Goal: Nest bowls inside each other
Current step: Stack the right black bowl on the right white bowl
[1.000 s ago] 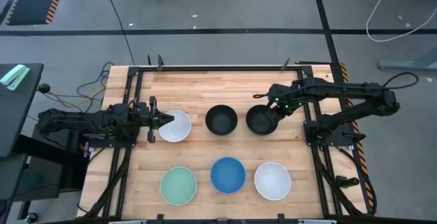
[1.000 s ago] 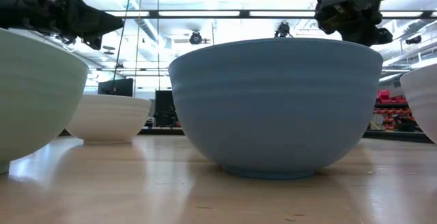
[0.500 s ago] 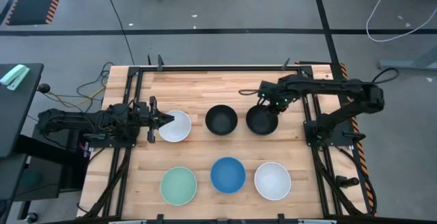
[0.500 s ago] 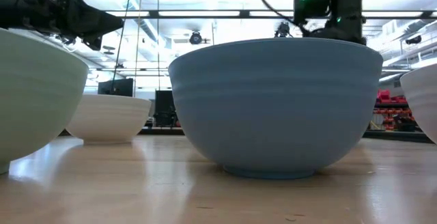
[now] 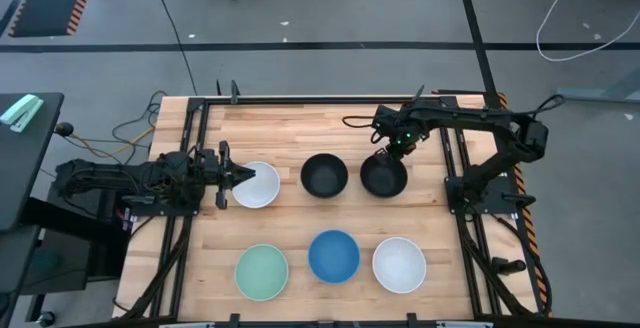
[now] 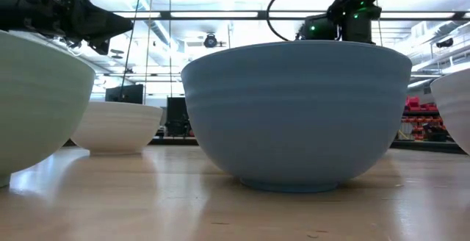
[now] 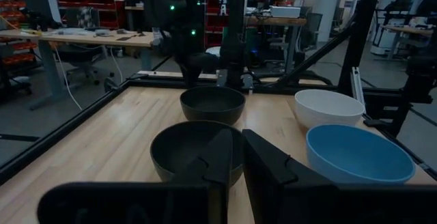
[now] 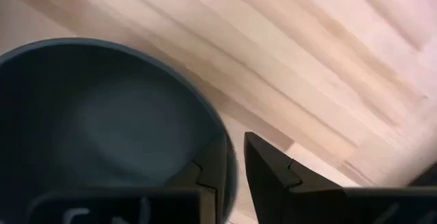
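Observation:
Six bowls rest on their bases on the wooden table (image 5: 300, 128). The far row holds a white bowl (image 5: 258, 186), a black bowl (image 5: 324, 176) and a second black bowl (image 5: 383, 176). The near row holds a mint bowl (image 5: 262, 272), a blue bowl (image 5: 333, 256) and a white bowl (image 5: 399, 265). My right gripper (image 5: 385, 155) points down at the far rim (image 8: 220, 134) of the right black bowl, its fingers (image 8: 273, 176) close together. My left gripper (image 5: 246, 176) is shut and level above the far white bowl's left rim. My right gripper stands at the right black bowl's far rim (image 8: 220, 134), coming from above and pointing down. I cannot tell whether its fingers touch the rim. The bowl sits upright on the table.
A black metal frame (image 5: 300, 99) runs around the table's far, left and right sides. Bare wood lies along the far edge behind the bowls. In the low view the blue bowl (image 6: 294, 112) hides the right gripper's fingers.
My right gripper has moved toward the table's left and far edges over the right black bowl. It has tipped to point down and has sunk behind the blue bowl in the low view. The bowls stay in place.

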